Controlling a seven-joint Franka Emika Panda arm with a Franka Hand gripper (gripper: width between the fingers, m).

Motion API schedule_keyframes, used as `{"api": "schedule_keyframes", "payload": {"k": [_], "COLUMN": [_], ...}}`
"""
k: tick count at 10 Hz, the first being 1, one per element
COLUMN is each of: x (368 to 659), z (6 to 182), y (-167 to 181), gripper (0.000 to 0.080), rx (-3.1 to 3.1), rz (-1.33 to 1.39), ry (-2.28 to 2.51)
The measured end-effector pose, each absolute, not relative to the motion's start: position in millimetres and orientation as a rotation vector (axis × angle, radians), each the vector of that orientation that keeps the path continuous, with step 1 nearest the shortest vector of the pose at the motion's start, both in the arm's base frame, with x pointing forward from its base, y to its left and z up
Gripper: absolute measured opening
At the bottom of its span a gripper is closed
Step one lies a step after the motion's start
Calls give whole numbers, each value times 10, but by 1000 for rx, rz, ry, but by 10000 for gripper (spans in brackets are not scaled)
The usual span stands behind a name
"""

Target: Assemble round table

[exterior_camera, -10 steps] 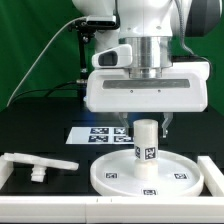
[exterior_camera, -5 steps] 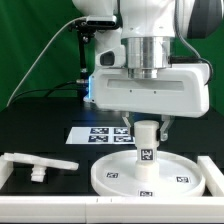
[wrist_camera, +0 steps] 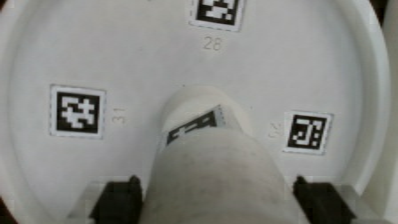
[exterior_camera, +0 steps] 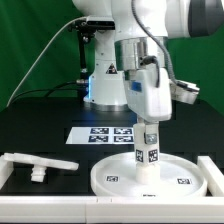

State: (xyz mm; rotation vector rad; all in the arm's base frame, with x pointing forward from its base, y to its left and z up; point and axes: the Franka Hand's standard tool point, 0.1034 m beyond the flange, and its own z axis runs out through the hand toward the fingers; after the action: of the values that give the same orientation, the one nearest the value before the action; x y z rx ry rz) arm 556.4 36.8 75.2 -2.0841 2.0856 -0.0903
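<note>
The round white disc (exterior_camera: 115,178) lies flat on the black table, tags on its face. The short cylindrical leg (exterior_camera: 150,150) stands upright at its centre. My gripper (exterior_camera: 147,122) is over the leg's top end, jaws on either side of it. In the wrist view the gripper (wrist_camera: 221,198) is shut on the leg (wrist_camera: 214,140), with a dark finger (wrist_camera: 121,198) pressed to each flank, and the disc (wrist_camera: 107,60) lies beneath. The T-shaped foot piece (exterior_camera: 38,165) lies loose at the exterior view's left, apart from the gripper.
The marker board (exterior_camera: 105,135) lies flat behind the disc. A white bar (exterior_camera: 212,172) stands at the exterior view's right edge and another (exterior_camera: 4,178) at its left edge. The robot base rises behind the marker board.
My hand has turned about a quarter turn about the leg's axis, from broadside to edge-on. The leg stays upright on the disc. The foot piece has not moved.
</note>
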Motion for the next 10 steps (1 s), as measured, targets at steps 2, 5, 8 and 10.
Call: {"api": "schedule_keyframes", "payload": {"k": [2, 5, 8, 10], "x": [5564, 5598, 5578, 5585], "z": [752, 795, 802, 801], "y": [373, 365, 485, 465], "gripper": [406, 617, 648, 649], "rx": [-2058, -2465, -2707, -2832], "rz": [-85, -55, -75, -97], "ry": [2109, 1641, 1289, 1060]}}
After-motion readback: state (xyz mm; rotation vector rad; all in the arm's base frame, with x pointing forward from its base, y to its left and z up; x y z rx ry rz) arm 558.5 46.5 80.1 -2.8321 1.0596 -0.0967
